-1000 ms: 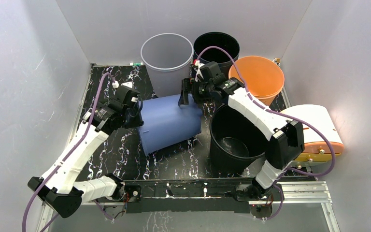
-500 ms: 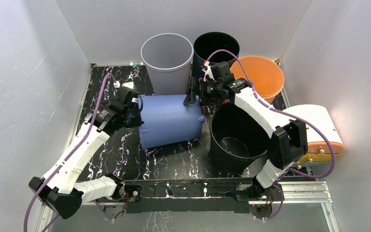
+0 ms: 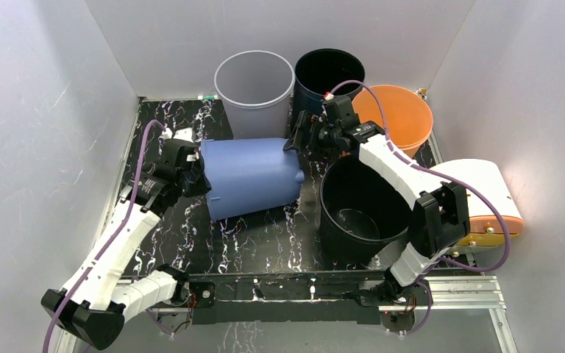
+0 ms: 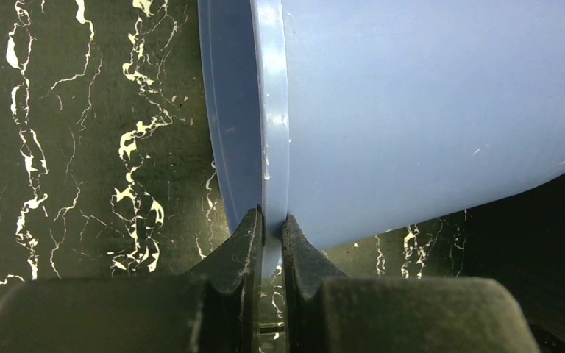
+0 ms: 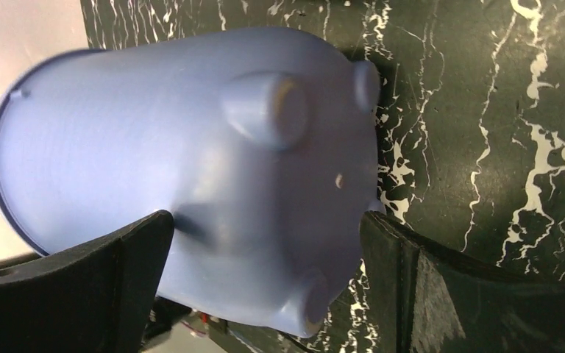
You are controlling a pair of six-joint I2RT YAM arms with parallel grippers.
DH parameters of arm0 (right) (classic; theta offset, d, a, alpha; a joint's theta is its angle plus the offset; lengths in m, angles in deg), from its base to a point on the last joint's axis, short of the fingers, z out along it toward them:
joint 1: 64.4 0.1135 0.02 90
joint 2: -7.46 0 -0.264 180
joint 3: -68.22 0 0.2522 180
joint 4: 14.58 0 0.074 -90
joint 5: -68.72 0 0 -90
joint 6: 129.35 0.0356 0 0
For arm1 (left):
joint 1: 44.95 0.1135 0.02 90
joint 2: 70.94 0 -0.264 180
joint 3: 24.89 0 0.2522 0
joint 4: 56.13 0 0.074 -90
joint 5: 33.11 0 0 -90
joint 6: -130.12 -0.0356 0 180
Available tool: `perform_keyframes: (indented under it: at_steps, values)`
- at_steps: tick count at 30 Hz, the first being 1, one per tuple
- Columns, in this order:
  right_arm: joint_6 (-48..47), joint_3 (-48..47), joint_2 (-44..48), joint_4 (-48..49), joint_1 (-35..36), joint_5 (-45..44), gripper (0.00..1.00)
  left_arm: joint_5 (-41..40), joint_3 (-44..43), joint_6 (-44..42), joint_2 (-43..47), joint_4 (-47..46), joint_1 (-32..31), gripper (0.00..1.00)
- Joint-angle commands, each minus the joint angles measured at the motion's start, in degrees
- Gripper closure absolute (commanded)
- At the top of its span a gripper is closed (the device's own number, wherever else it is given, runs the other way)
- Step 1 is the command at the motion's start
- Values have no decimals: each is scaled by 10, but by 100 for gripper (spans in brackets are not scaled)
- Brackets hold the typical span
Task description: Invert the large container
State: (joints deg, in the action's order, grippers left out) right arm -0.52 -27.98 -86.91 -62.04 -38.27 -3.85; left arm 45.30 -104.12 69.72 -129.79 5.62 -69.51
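Observation:
The large container [image 3: 254,176] is a blue tub lying on its side on the black marbled table [image 3: 265,239], with its mouth to the left and its footed base to the right. My left gripper [image 3: 195,173] is shut on the tub's rim. In the left wrist view the fingers [image 4: 244,243] pinch the thin rim [image 4: 274,132] from both sides. My right gripper [image 3: 298,136] is open at the base end. In the right wrist view the wide jaws [image 5: 265,220] stand on either side of the container's base [image 5: 191,162] without touching it.
Behind the tub stand a grey bucket [image 3: 254,81], a black pot [image 3: 329,70] and an orange bucket [image 3: 391,114]. A big black pot [image 3: 360,206] stands just right of the tub's base. A white and orange device [image 3: 482,198] lies at the right edge.
My left gripper closed onto the tub's rim and drew back to the left. The tub shifted left and now lies more level. My right gripper moved slightly right, staying open.

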Motion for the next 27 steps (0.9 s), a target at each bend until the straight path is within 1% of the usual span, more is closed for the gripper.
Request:
perform_keyframes:
  at_steps: [1, 5, 11, 15, 18, 21, 25, 27]
  values:
    - [104, 29, 33, 79, -20, -22, 2, -4, 47, -25, 4, 44, 11, 100]
    - [153, 30, 25, 99, -20, -24, 2, 16, 60, -28, 14, 38, 11, 100]
    - [183, 49, 15, 185, -20, 32, 2, 31, 63, -30, 14, 34, 11, 100]
    - [208, 53, 3, 195, -20, 55, 2, 34, 60, -29, 14, 37, 11, 100]
    - [221, 68, 1, 224, -20, 78, 2, 41, 57, -32, 3, 49, 11, 100]
    - [216, 76, 4, 238, -20, 76, 2, 45, 63, -36, 14, 41, 11, 100]
    - [196, 77, -2, 227, -20, 43, 2, 47, 63, -32, 23, 49, 11, 100]
    - [204, 98, -2, 276, -20, 40, 2, 55, 62, -23, 17, 63, 11, 100]
